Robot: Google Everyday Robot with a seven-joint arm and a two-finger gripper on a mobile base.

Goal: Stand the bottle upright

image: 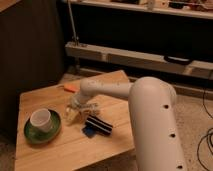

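Note:
The bottle shows only as a small pale shape on the wooden table, mostly covered by my gripper. I cannot tell whether it lies flat or is tilted. My gripper is low over the table's middle, right at the bottle, on the end of the white arm that reaches in from the right. It sits between the cup and the black striped block.
A white cup stands on a green plate just left of the gripper. A black striped block lies right of it. An orange carrot-shaped thing lies behind. The arm's bulky white column fills the right side.

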